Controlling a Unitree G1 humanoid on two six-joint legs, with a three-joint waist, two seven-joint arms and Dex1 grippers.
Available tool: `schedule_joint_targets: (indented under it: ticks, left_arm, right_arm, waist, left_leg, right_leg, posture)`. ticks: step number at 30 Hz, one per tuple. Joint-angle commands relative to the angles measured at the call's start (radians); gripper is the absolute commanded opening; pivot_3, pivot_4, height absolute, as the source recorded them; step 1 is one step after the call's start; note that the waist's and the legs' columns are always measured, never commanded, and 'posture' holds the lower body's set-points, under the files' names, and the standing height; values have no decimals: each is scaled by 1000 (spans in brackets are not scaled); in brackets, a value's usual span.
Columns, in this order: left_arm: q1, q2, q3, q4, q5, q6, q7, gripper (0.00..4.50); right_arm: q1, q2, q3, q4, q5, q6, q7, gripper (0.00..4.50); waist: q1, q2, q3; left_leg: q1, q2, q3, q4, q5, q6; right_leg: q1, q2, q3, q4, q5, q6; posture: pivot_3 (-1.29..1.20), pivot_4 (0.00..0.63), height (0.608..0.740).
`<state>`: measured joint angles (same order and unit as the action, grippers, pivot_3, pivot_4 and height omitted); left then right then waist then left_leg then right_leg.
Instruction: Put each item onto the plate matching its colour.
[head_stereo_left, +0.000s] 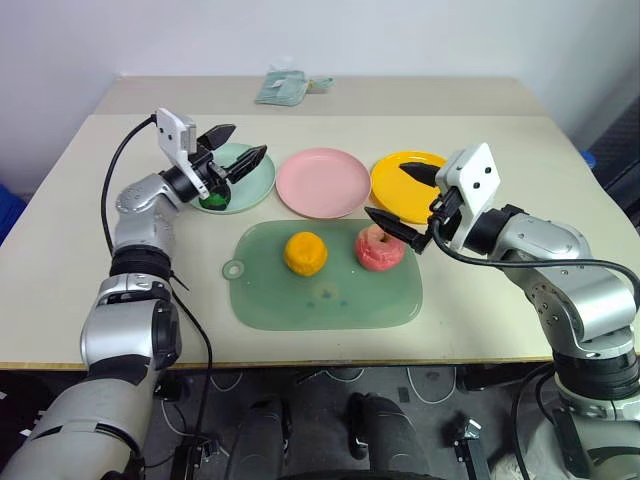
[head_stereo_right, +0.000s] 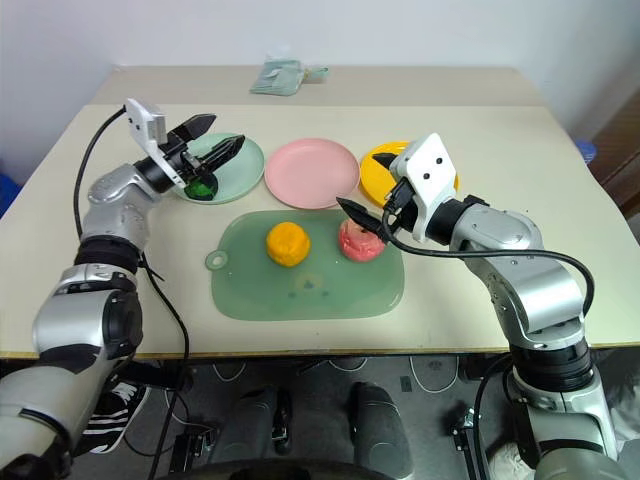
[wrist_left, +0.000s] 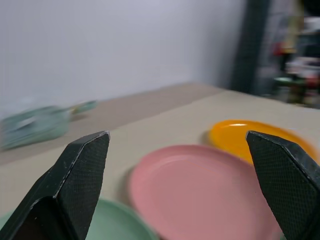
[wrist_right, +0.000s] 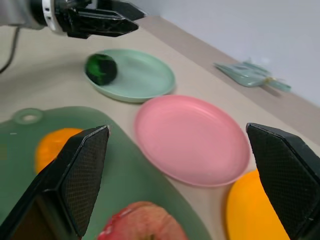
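Note:
The dark green and black ball (head_stereo_left: 213, 199) rests on the near left part of the mint green plate (head_stereo_left: 256, 178). My left gripper (head_stereo_left: 245, 142) hovers just above that plate, open and holding nothing. On the mat lie the orange fruit (head_stereo_left: 304, 252) and, to its right, the pink-red apple (head_stereo_left: 380, 248). My right gripper (head_stereo_left: 386, 190) is open just behind and above the apple, one finger over the yellow-orange plate (head_stereo_left: 398, 196), and grips nothing. The pink plate (head_stereo_left: 322, 182) sits bare between the other two. The right wrist view looks over the apple (wrist_right: 145, 222) toward the pink plate (wrist_right: 192, 140).
A translucent green mat (head_stereo_left: 330, 300) with a handle hole lies near the table's front edge. A folded pale green cloth (head_stereo_left: 285, 87) sits at the back of the table. The three plates stand in a row behind the mat.

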<state>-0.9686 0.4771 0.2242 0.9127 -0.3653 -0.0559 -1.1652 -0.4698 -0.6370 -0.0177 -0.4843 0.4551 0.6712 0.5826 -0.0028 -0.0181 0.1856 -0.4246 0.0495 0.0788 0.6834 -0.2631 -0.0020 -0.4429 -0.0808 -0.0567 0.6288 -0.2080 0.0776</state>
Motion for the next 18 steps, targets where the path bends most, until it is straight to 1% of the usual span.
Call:
schedule_joint_targets:
  ticks: [1, 3, 6, 8, 10, 13, 18]
  left_arm:
    - [80, 76, -32, -171, -75, 158, -237, 4454]
    - [127, 134, -43, -225, -86, 208, -325, 4454]
    - [147, 160, -41, -254, -98, 255, -347, 4454]
    - [187, 207, -50, -266, -60, 206, -379, 4454]
    - [223, 241, -61, -295, -56, 204, -424, 4454]
    - [246, 251, -49, -337, -76, 209, -433, 4454]
    - [295, 288, -52, -394, -76, 237, -445, 4454]
  right_arm:
    - [-32, 4, 17, -57, 11, 31, -3, 4500]
    - [-82, 42, 69, -53, 11, 104, -39, 4500]
    - [-111, 70, 87, -52, 15, 153, -57, 4500]
    - [-171, 117, 187, 7, -45, 188, -86, 4500]
    - [-221, 145, 266, 69, -87, 209, -87, 4500]
    - [-260, 209, 269, 129, -59, 262, -84, 4500]
    - [-288, 216, 367, 186, -100, 282, -27, 4500]
  waist:
    - [-8, 0, 0]
    - [-18, 0, 0]
    - [-9, 0, 0]
    - [-8, 0, 0]
    - [-12, 0, 0]
    - [-5, 0, 0]
    - [-10, 0, 0]
  left_leg:
    - [0, 0, 0, 0, 0, 0]
    - [0, 0, 0, 0, 0, 0]
    - [0, 1, -1, 0, 0, 0]
    - [0, 1, -1, 0, 0, 0]
    - [0, 0, 0, 0, 0, 0]
    - [-1, 0, 0, 0, 0, 0]
    - [-2, 0, 0, 0, 0, 0]
  right_leg:
    - [0, 0, 0, 0, 0, 0]
    - [0, 0, 0, 0, 0, 0]
    - [-1, 1, 0, 2, 0, -1]
    - [-1, 0, 0, 2, -1, -2]
    - [-1, -1, 0, 1, -2, -3]
    - [-1, -1, 0, 1, -2, -3]
    - [-1, -1, 0, 0, -1, -3]
  posture:
    - [0, 150, 740]
    - [0, 150, 740]
    - [0, 150, 740]
    - [0, 150, 740]
    - [0, 150, 740]
    - [0, 150, 740]
    - [0, 150, 740]
